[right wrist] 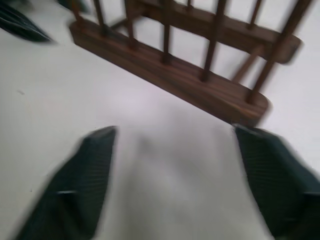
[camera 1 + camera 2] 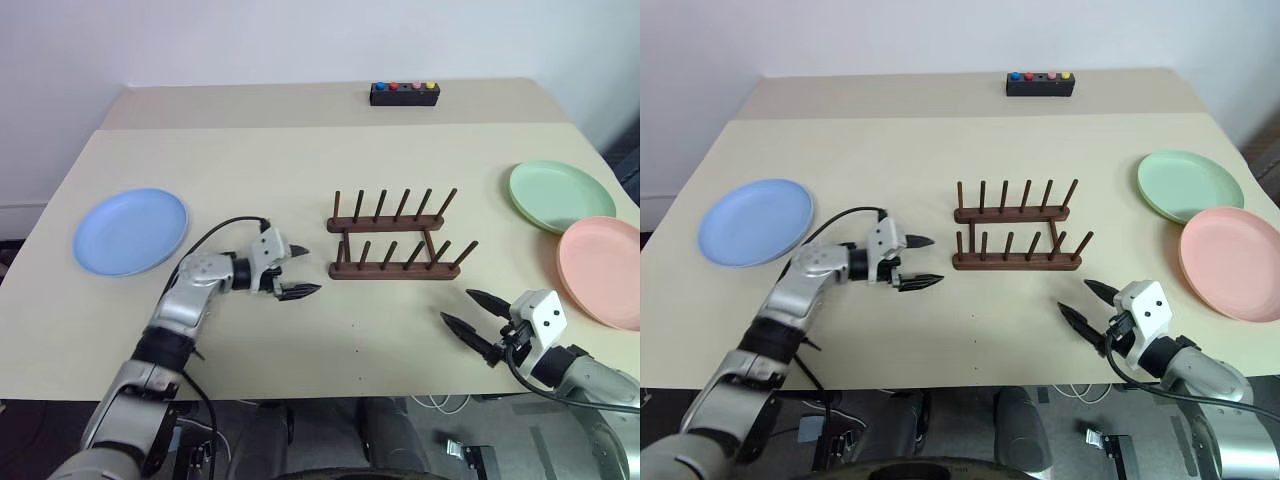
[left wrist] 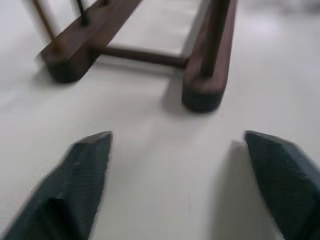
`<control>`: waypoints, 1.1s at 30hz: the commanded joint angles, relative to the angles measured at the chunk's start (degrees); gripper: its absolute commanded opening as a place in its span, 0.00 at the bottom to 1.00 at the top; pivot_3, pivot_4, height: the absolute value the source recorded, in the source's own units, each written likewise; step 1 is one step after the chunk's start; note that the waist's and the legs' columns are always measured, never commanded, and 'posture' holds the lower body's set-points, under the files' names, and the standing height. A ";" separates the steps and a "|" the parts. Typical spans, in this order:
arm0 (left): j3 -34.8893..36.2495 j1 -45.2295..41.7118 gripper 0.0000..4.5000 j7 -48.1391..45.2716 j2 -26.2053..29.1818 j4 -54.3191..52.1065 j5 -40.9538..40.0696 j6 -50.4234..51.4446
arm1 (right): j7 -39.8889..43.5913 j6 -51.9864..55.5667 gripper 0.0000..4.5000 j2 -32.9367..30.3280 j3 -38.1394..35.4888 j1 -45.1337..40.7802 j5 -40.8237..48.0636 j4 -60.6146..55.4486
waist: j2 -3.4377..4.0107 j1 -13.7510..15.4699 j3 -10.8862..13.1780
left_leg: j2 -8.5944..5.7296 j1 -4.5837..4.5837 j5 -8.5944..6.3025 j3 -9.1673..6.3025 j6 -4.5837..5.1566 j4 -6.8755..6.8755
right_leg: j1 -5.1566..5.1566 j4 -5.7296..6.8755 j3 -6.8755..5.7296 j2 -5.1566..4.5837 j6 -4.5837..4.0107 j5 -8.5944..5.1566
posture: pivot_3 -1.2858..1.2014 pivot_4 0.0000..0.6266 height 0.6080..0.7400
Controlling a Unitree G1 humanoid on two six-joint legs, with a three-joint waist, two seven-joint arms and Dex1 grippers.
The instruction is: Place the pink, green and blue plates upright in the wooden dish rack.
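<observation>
dish rack (image 2: 393, 238): dark wood, two rails each with a row of upright pegs, standing near the middle of the table (image 2: 300, 150). its long axis runs left to right across the table; the pegs lean slightly toward the right. no plate stands in it.

blue plate (image 2: 130, 230): lying flat on the left part of the table, well apart from the rack.

green plate (image 2: 560, 195): lying flat at the right side, well right of the rack.

pink plate (image 2: 604, 270): lying flat just in front of the green plate, at the right edge; the two rims look close or slightly overlapping, cannot tell which.

left gripper (image 2: 298, 270): low over the table just left of the rack's near end, arm reaching in from the lower left, fingers pointing right toward the rack. fingers spread apart, nothing between them.

right gripper (image 2: 470, 312): in front of the rack's right end, near the front edge, pointing up-left toward the rack. fingers parted, nothing held.

black box with coloured buttons (image 2: 404, 93): at the far edge of the table.
</observation>
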 commanded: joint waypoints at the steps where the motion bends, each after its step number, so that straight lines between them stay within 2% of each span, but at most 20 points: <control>1: -0.23 3.34 0.50 -0.15 0.56 -8.46 -2.59 3.06 | -0.71 -0.13 0.28 -0.28 -0.21 -1.24 -0.62 -0.18 | 0.00 0.25 0.00 | 0.00 0.00 0.00 0.00 0.00 0.01 | 0.00 0.00 0.00 0.00 -0.02 -0.01 | 0.52 0.24 1.00; 3: -1.26 4.77 0.28 0.83 -0.20 -11.55 -2.89 5.18 | -0.96 -0.02 0.06 -0.33 0.80 -2.55 -1.43 0.47 | 0.00 0.32 0.00 | 0.00 -0.01 0.00 0.00 0.00 0.05 | 0.03 -0.01 -0.01 0.00 -0.18 -0.09 | 0.52 0.24 1.00; 4: -2.09 5.31 0.16 1.21 -0.66 -12.98 -2.81 6.04 | -1.50 -0.29 0.00 -0.49 1.45 -3.48 -2.74 1.21 | -0.01 0.30 0.00 | -0.01 -0.01 0.00 0.00 0.00 0.07 | 0.04 -0.01 0.00 -0.01 -0.19 -0.09 | 0.52 0.24 1.00; 5: -3.12 5.59 0.06 1.99 -1.08 -13.85 -1.86 6.18 | -2.40 -0.58 0.00 -0.63 1.96 -4.57 -4.27 2.30 | -0.02 0.22 0.00 | -0.01 -0.01 0.00 0.00 0.00 0.07 | 0.04 -0.01 0.00 0.00 -0.20 -0.09 | 0.52 0.24 1.00; 14: -9.39 3.67 0.06 7.13 -5.87 -13.45 2.21 7.92 | -4.39 -1.49 0.00 -1.04 6.85 -12.44 -11.44 10.61 | -0.01 0.00 -0.01 | -0.01 0.02 0.00 0.00 0.00 0.03 | 0.03 0.00 0.00 0.01 -0.12 -0.05 | 0.52 0.24 1.00; 21: -9.93 0.30 0.06 13.16 -8.65 -6.47 6.71 2.91 | -5.70 -3.51 0.00 -0.57 8.92 -17.35 -15.01 16.12 | -0.03 -0.03 -0.01 | -0.01 0.18 0.00 0.02 0.00 0.07 | 0.18 -0.01 0.00 0.01 -0.05 0.00 | 0.52 0.24 1.00; 33: -7.78 -2.46 0.06 18.57 -10.37 0.34 7.82 -2.06 | -6.65 -8.16 0.00 -0.01 10.94 -23.52 -17.25 23.79 | -0.04 -0.08 -0.01 | -0.01 0.50 0.00 0.03 0.00 0.01 | 0.47 -0.02 0.01 0.01 -0.03 0.00 | 0.52 0.24 1.00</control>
